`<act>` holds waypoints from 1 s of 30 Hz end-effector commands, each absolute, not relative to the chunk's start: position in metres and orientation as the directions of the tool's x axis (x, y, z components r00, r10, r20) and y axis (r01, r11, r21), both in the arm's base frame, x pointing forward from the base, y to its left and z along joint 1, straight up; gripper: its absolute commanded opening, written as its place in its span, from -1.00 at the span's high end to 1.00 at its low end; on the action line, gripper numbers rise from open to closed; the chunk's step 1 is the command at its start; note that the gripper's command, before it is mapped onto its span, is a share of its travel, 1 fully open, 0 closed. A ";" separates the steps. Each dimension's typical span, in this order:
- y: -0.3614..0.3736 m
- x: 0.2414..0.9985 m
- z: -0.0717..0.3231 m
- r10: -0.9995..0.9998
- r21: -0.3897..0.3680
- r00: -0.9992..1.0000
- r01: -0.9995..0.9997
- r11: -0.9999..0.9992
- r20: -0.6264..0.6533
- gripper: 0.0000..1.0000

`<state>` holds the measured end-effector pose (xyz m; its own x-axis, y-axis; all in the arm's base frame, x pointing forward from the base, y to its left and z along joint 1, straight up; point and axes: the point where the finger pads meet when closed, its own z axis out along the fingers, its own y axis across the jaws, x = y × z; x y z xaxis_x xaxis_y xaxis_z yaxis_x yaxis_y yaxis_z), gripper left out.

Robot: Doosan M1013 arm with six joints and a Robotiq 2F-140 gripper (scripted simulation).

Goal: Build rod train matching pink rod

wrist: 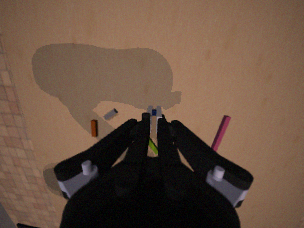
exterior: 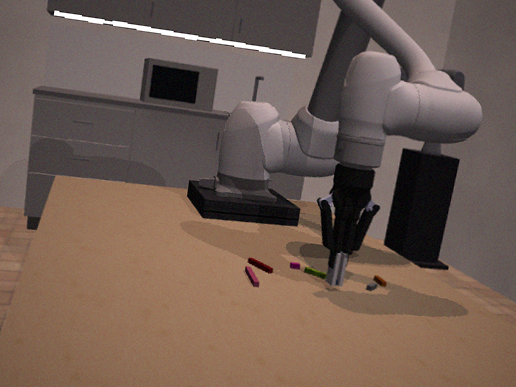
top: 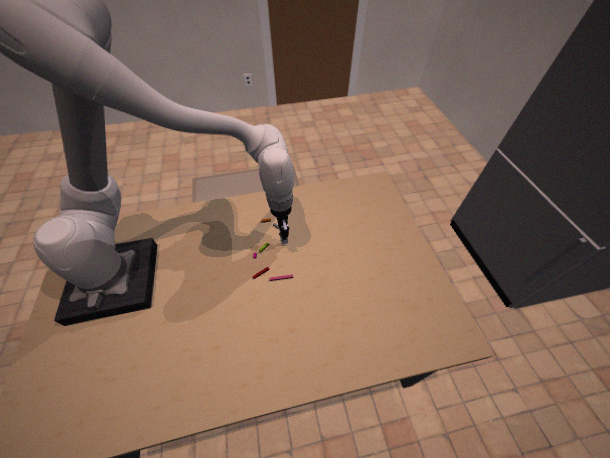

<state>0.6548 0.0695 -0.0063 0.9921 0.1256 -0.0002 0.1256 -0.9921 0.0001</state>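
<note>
My gripper (top: 284,241) points straight down with its tips just above the table, and it also shows in the exterior view (exterior: 334,282). It is shut on a small blue rod (wrist: 154,111) that shows between the fingertips in the wrist view. The lime rod (exterior: 315,272) lies right beside the fingers, with the magenta rod (exterior: 295,265) a little beyond it. The red rod (top: 260,272) and the pink rod (top: 281,277) lie flat nearer the table's middle. The grey rod (exterior: 371,285) and the orange rod (exterior: 380,280) lie on the gripper's other side.
The arm's black base (top: 107,292) stands at the table's left side. A dark cabinet (top: 550,190) stands off the table to the right. A black pedestal (exterior: 422,207) stands behind the table in the exterior view.
</note>
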 end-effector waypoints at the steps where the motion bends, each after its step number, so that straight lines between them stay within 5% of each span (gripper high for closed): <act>1: 0.070 0.655 -0.006 0.126 0.000 0.992 0.126 -0.992 0.000 0.94; 30: 0.070 0.655 -0.013 0.126 0.000 0.992 0.126 -0.992 0.000 0.94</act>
